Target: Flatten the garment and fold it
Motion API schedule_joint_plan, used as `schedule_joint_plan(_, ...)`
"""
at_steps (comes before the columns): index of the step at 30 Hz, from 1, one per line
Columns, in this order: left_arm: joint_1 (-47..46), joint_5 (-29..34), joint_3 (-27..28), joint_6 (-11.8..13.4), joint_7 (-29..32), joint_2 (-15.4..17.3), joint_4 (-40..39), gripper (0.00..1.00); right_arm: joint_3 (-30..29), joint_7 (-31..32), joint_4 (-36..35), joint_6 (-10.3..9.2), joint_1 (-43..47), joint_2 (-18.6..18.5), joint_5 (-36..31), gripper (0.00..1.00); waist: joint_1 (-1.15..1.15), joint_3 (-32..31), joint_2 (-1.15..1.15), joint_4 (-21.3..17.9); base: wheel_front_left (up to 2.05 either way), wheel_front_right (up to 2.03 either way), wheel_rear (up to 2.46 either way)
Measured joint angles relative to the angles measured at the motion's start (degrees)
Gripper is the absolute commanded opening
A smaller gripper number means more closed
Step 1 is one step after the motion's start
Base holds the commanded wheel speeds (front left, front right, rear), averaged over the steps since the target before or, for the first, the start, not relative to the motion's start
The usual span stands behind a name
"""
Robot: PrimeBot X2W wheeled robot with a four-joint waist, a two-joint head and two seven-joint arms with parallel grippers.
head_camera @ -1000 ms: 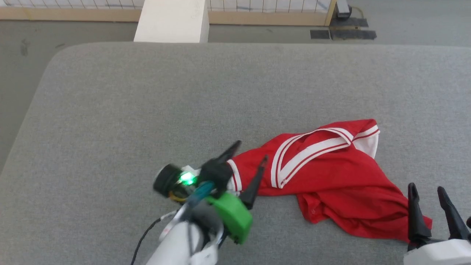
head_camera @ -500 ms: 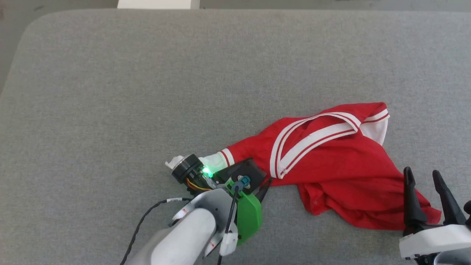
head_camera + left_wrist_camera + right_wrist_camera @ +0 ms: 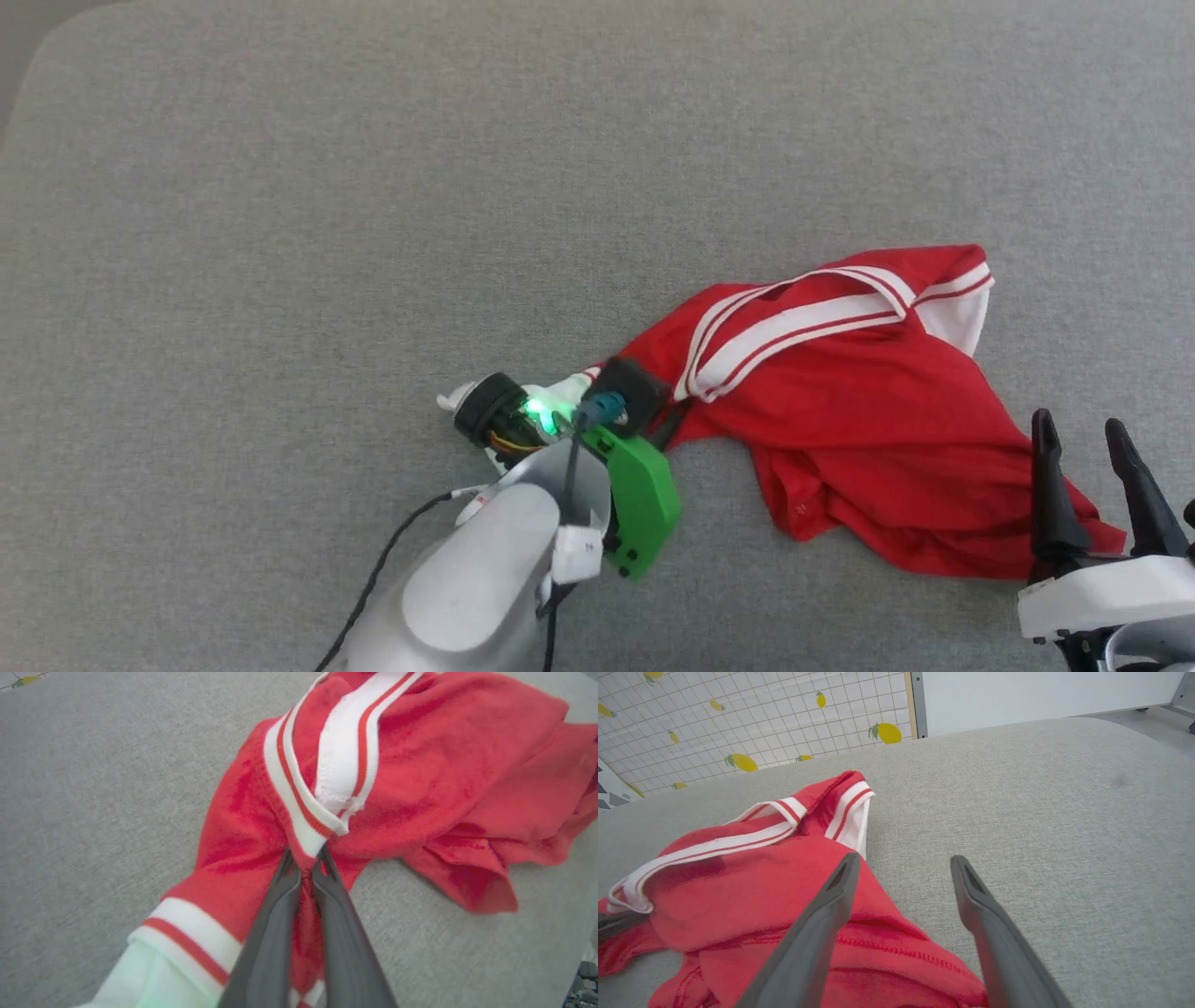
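Observation:
The garment [image 3: 840, 401] is a red jersey with red-white striped trim and white sleeve ends, lying crumpled on a grey padded surface [image 3: 280, 233] right of centre. My left gripper [image 3: 670, 427] reaches down at its left end beside the V-neck trim. In the left wrist view the left gripper [image 3: 306, 856] is shut, pinching a fold of the garment [image 3: 420, 765] just below the striped collar. A red sleeve [image 3: 154, 970] with a striped cuff lies under the fingers. My right gripper [image 3: 1081, 434] stands open at the lower right corner of the cloth; its right wrist view shows the gripper [image 3: 906, 858] over the garment [image 3: 738, 882] edge, holding nothing.
The grey surface stretches wide to the left and far side, with a rounded corner [image 3: 37, 56] at the top left. Beyond its far edge, the right wrist view shows a tiled wall with lemon prints [image 3: 738, 718] and a white panel [image 3: 1041, 695].
My left gripper dropped onto the garment and shut on the fabric by the collar. The head camera tilted down, shifting the picture. The right gripper stayed open in place.

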Motion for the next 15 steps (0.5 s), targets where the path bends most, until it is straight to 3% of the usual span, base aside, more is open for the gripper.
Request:
schedule_joint_plan(5,-0.4,-8.4,1.4,0.0,2.2,-0.4,-7.0,0.00,0.0,0.5,0.1,0.00,0.0,0.0,0.0,1.00,0.00,-1.5,0.00,0.8,0.00,0.00,0.00)
schedule_joint_plan(10,-1.5,-18.5,8.3,0.2,5.8,-0.1,-14.8,0.00,0.2,0.7,-0.1,0.00,0.1,0.0,0.2,1.00,0.00,-2.0,0.00,1.4,0.00,0.00,0.00)
schedule_joint_plan(13,-2.1,-25.3,15.0,2.4,8.0,0.3,-14.5,0.00,0.4,1.0,-0.4,0.00,0.1,0.0,0.4,1.00,0.00,-1.1,0.00,1.4,0.00,0.00,0.00)
schedule_joint_plan(15,-3.6,-24.6,16.2,3.8,9.1,2.7,-11.9,0.00,0.5,1.0,-0.5,0.00,0.0,0.0,0.4,1.00,0.00,-0.3,0.00,1.2,0.00,0.00,0.00)
